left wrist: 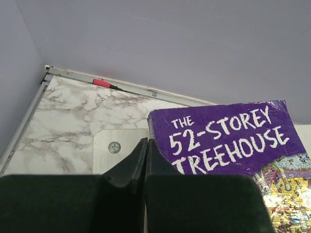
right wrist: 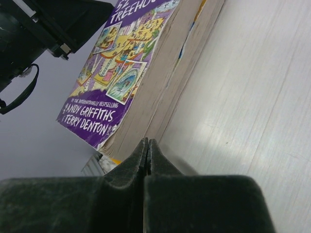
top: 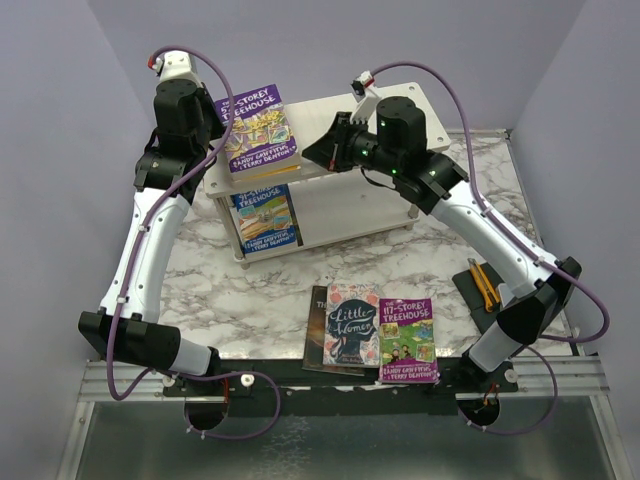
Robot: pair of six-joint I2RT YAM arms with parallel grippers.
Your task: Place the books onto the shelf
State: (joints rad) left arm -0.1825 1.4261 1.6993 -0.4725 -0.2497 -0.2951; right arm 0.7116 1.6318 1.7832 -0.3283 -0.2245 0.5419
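Note:
The pale wood shelf [top: 325,108] stands at the back of the table. On its top board lies a purple "52-Storey Treehouse" book [top: 258,128] over an orange one [top: 272,171]. A blue book [top: 265,220] lies on the lower tier. My left gripper [left wrist: 146,141] is shut and empty, its tips at the purple book's [left wrist: 228,138] far-left corner above the board [left wrist: 104,150]. My right gripper [right wrist: 147,141] is shut and empty against the stack's page edge [right wrist: 160,92] on the board [right wrist: 243,97]. Little Women [top: 350,322], a purple "117-Storey Treehouse" [top: 407,340] and a dark brown book [top: 316,330] lie near the table's front.
A yellow-handled tool [top: 485,284] rests on a dark pad at the right edge of the marble table [top: 230,290]. A red pen [left wrist: 102,83] lies along the back rail. Grey walls close in the back and both sides.

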